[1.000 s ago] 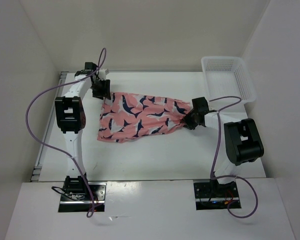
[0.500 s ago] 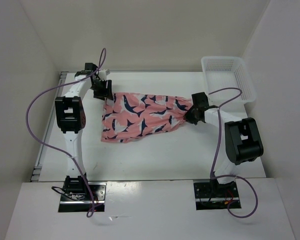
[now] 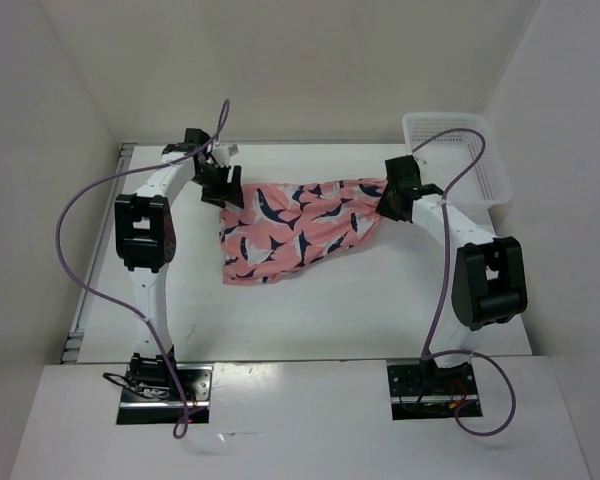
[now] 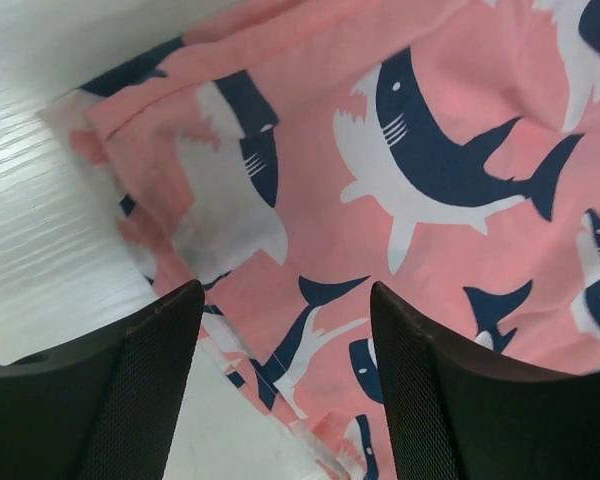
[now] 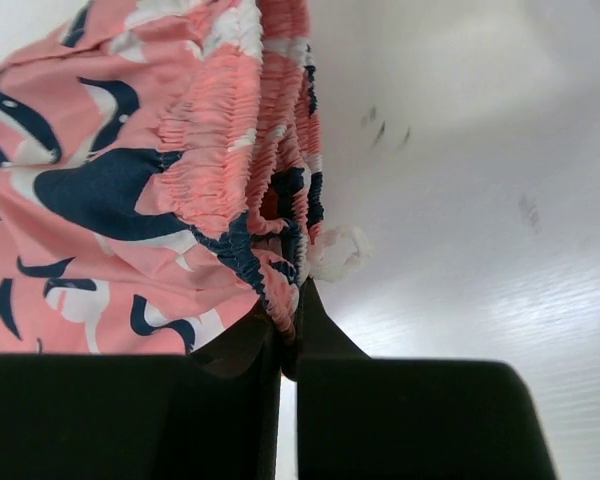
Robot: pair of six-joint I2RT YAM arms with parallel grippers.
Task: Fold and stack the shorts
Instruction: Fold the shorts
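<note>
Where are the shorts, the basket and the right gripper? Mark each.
shorts (image 3: 295, 225), top view, middle of the fabric.
basket (image 3: 468, 178), top view, bare mesh floor.
right gripper (image 5: 288, 335), right wrist view, where its shut fingertips pinch the waistband.

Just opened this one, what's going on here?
Two arms are working on one pair of shorts lying on the table. The right gripper has its fingers shut on the gathered waistband end. The left gripper is at the opposite end, fingers open, gripping nothing. No neat fold shows yet; the white basket sits apart at the far right corner.
</note>
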